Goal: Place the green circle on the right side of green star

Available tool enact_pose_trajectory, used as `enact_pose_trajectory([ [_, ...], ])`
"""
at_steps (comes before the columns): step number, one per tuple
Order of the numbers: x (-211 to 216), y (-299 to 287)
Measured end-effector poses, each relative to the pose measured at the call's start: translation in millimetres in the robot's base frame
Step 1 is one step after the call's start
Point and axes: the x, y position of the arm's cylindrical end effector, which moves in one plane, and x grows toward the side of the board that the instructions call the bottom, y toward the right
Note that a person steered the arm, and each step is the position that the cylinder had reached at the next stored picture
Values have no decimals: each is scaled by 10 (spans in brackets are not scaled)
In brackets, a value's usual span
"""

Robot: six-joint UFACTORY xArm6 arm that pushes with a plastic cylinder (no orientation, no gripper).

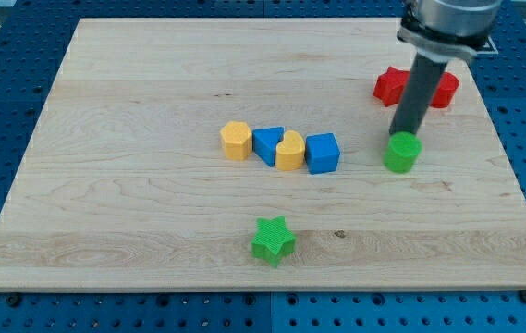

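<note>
The green circle (402, 153) is a short green cylinder on the wooden board at the view's right middle. The green star (273, 240) lies near the view's bottom centre, well to the left of and below the circle. My tip (398, 133) is at the end of the dark rod coming down from the view's top right. It touches the circle's upper edge, on the side towards the view's top.
A row of blocks sits mid-board: yellow hexagon (236, 140), blue triangle (268, 144), yellow heart (290, 151), blue cube (323, 153). Two red blocks (393, 86) lie behind the rod at the view's top right. The board's right edge (519, 185) is near.
</note>
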Motion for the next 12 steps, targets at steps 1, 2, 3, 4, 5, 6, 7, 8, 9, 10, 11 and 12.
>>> enact_pose_trajectory([
  [1,-105,128],
  [2,-216,242],
  [3,173,88],
  [4,561,-77],
  [5,471,89],
  [6,543,104],
  [7,801,-330],
  [8,1027,-562],
  [9,937,-528],
  [10,550,-317],
  [11,493,-479],
  [12,599,-783],
])
